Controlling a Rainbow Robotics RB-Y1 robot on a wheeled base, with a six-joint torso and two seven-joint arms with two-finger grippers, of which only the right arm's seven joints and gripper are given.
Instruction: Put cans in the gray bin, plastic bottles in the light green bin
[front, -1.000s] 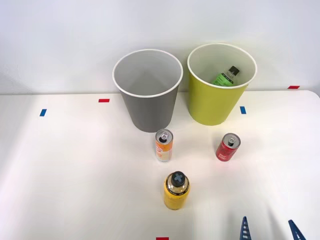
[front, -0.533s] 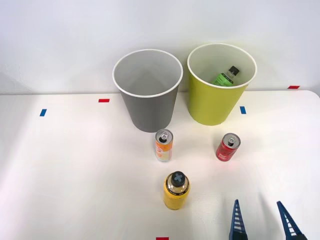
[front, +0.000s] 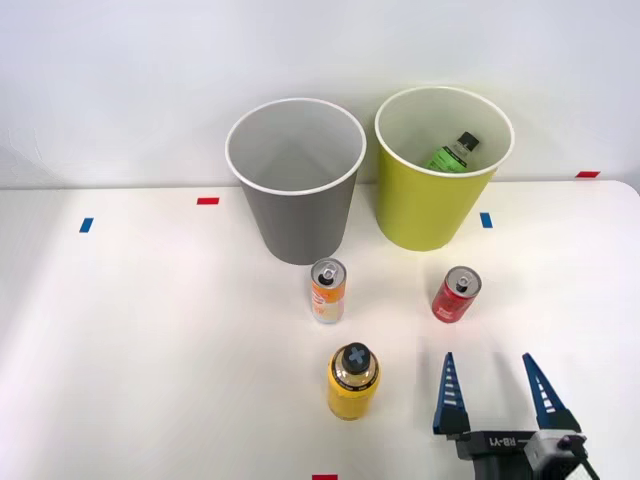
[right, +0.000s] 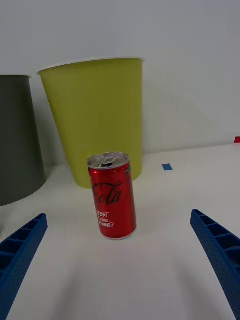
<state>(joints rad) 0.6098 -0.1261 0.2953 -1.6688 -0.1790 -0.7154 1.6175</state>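
Note:
A red can (front: 456, 294) (right: 112, 195) stands upright on the white table, in front of the light green bin (front: 441, 170) (right: 95, 118). My right gripper (front: 489, 366) (right: 120, 260) is open, just short of the red can on the near side, its blue fingers (front: 447, 392) spread wider than the can. An orange and white can (front: 328, 290) stands in front of the gray bin (front: 296, 182) (right: 16, 140). A plastic bottle (front: 452, 153) with a green label lies inside the light green bin.
A yellow can-shaped container (front: 352, 380) with a dark cap stands left of my gripper, near the front edge. Small red and blue tape marks (front: 207, 201) dot the table. A white wall rises just behind the bins.
My right gripper has moved forward from the front edge toward the red can, staying open. Cans, bottle and bins have not moved.

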